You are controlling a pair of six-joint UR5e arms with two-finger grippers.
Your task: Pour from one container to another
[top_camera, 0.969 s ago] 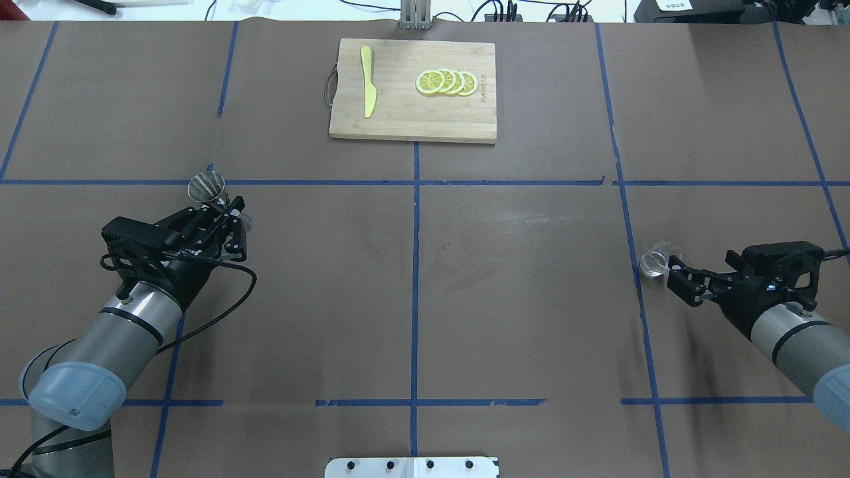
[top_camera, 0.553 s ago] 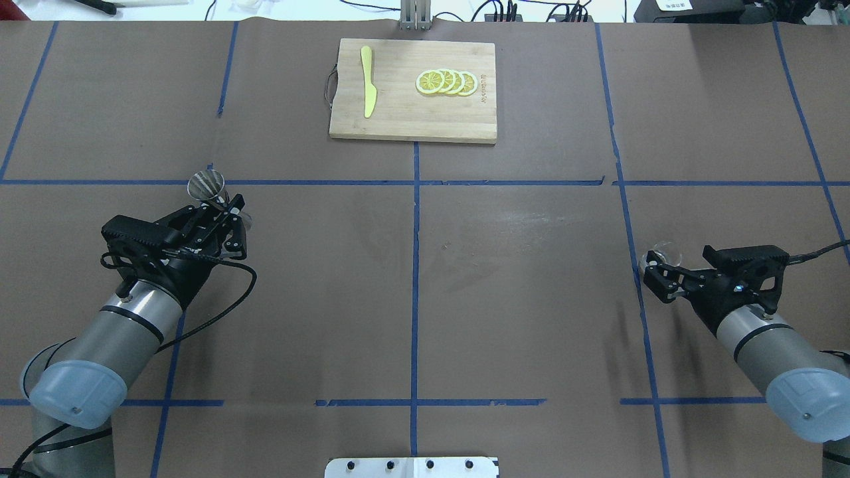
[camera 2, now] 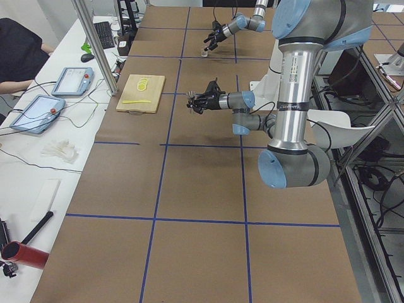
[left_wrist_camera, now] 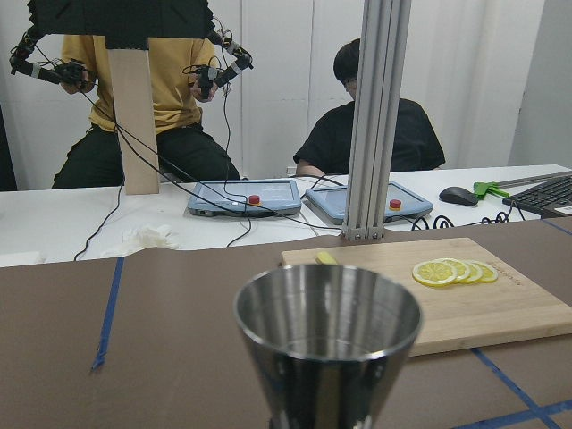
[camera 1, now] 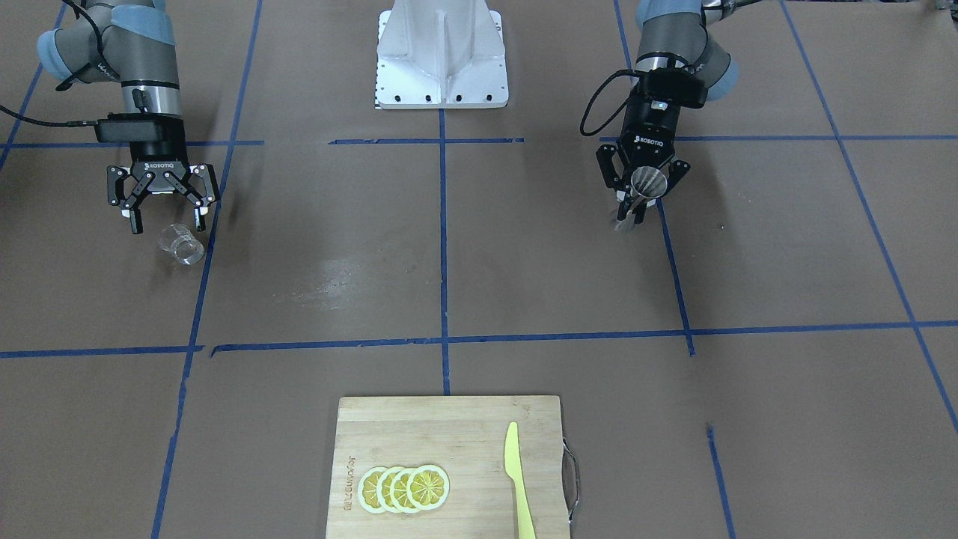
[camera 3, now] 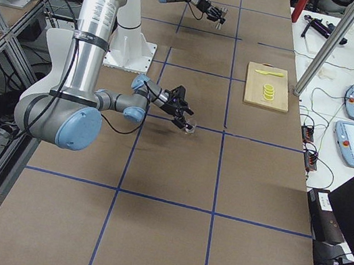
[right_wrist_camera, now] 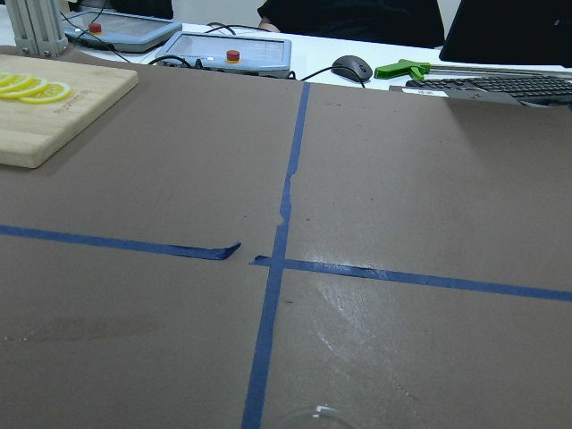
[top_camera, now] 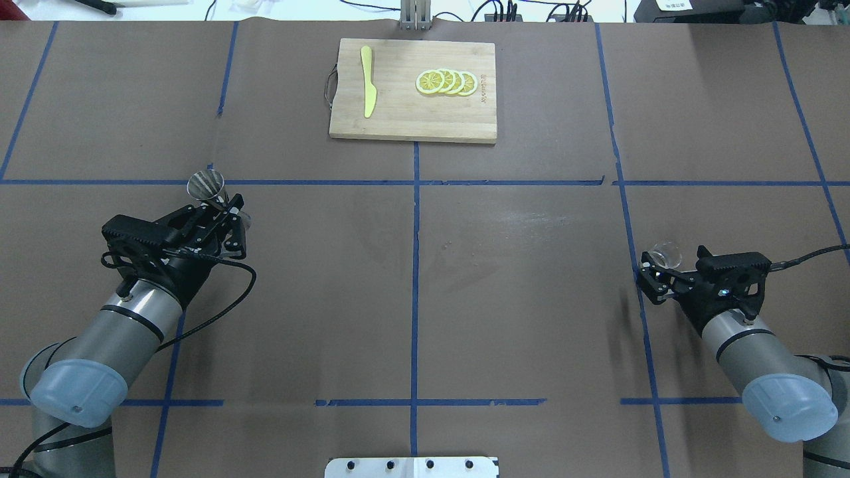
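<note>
A steel cone-shaped jigger (top_camera: 206, 184) (camera 1: 648, 182) is held upright above the table, with my left gripper (top_camera: 224, 211) (camera 1: 637, 206) shut on its lower stem. The jigger's open mouth (left_wrist_camera: 327, 317) fills the lower left wrist view, and its inside looks empty. A small clear glass (top_camera: 665, 254) (camera 1: 182, 245) stands on the table at the right. My right gripper (top_camera: 649, 285) (camera 1: 168, 223) is open just in front of the glass, and the glass is not between the fingers. Only the glass rim (right_wrist_camera: 313, 416) shows at the bottom edge of the right wrist view.
A wooden cutting board (top_camera: 412, 119) (camera 1: 449, 427) lies at the far middle with lemon slices (top_camera: 446, 82) and a yellow knife (top_camera: 368, 81) on it. Blue tape lines cross the brown table. People sit beyond the far edge by tablets (left_wrist_camera: 243, 197).
My right arm has swung inward and its gripper has shifted left, staying open beside the glass. The left arm and the jigger have not moved.
</note>
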